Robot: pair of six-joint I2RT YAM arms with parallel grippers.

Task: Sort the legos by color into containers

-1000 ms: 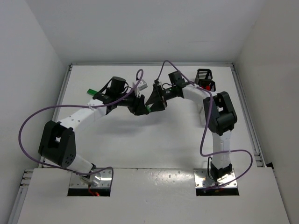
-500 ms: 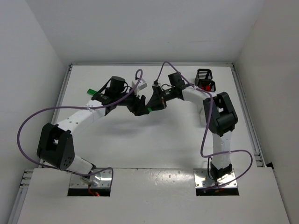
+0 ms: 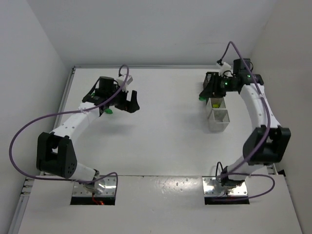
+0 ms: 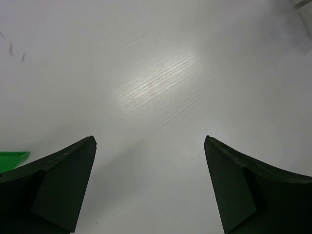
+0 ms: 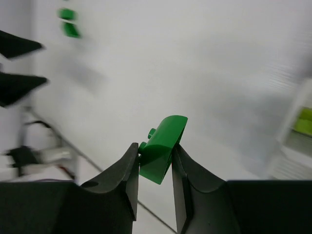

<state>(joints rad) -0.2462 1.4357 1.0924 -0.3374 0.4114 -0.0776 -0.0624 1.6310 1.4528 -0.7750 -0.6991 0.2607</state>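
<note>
White walls (image 3: 146, 29) and a white table (image 3: 161, 141) are seen from above. The left pincer (image 3: 130, 101) is held over the table's far left part with its jaws spread, and a small green piece (image 3: 108, 110) shows just beside that arm's wrist. At the far right, the right pincer (image 3: 202, 94) is closed narrowly on a green brick (image 3: 200, 98), which is carried at the left side of a row of containers: a black container (image 3: 210, 76), partly hidden by the arm, a white container (image 3: 217, 108) with lime-yellow contents, and a second white container (image 3: 219, 127) nearest the arm bases. In the left wrist view, the left pincer (image 4: 149, 141) is seen wide apart with only bare table (image 4: 156, 73) between its fingers; the green piece (image 4: 12, 157) is cut off at the lower left edge, outside the left finger. In the right wrist view, the green brick (image 5: 161, 148) is pinched tilted between the fingertips of the right pincer (image 5: 155, 156), its upper end projecting beyond them above the table (image 5: 219, 58). The white container (image 5: 304, 122) with lime-yellow inside is glimpsed, blurred, at the right edge, well apart from the brick.
</note>
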